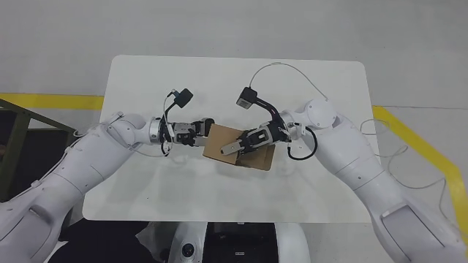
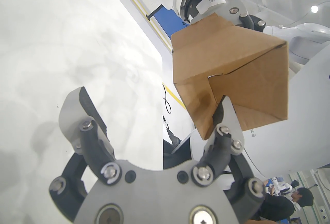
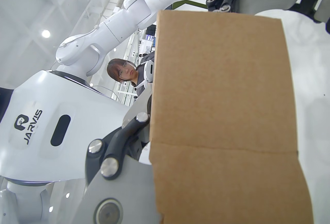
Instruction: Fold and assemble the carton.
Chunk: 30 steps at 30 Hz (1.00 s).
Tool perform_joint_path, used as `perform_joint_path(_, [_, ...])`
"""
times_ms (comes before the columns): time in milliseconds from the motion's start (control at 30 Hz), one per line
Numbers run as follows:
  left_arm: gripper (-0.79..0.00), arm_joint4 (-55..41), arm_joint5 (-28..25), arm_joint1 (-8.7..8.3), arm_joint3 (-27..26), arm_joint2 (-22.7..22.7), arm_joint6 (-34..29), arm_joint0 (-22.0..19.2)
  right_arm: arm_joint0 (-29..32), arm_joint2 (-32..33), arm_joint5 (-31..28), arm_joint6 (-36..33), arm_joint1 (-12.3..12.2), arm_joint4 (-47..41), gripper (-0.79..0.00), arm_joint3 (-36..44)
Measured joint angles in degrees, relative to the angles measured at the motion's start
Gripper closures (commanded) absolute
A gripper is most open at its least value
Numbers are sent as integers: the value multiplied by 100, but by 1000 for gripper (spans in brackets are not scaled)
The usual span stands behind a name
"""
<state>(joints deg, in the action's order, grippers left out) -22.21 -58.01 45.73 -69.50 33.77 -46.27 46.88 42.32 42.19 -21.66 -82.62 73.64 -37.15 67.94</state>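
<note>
A brown carton (image 1: 245,150), partly opened into a tube, is at the middle of the white table (image 1: 146,80). My right gripper (image 1: 234,147) comes in from the right and is shut on the carton's wall. In the right wrist view one finger (image 3: 138,111) shows beside the carton (image 3: 221,106), which hides the other. My left gripper (image 1: 200,131) is at the carton's left end. In the left wrist view the left gripper (image 2: 154,98) is open wide. One fingertip (image 2: 227,114) touches a flap corner of the carton (image 2: 232,67).
A thin cable (image 1: 307,77) arcs over the table's back right. Bare table surface lies all around the carton. Yellow floor tape (image 1: 409,135) runs past both sides of the table.
</note>
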Motion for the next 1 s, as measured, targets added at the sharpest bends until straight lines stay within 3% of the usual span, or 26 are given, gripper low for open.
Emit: perform_joint_path(1000, [-785, -649, 1, 42, -4, -374, -1, -113, -29, -96, -24, 24, -80, -10, 0, 280])
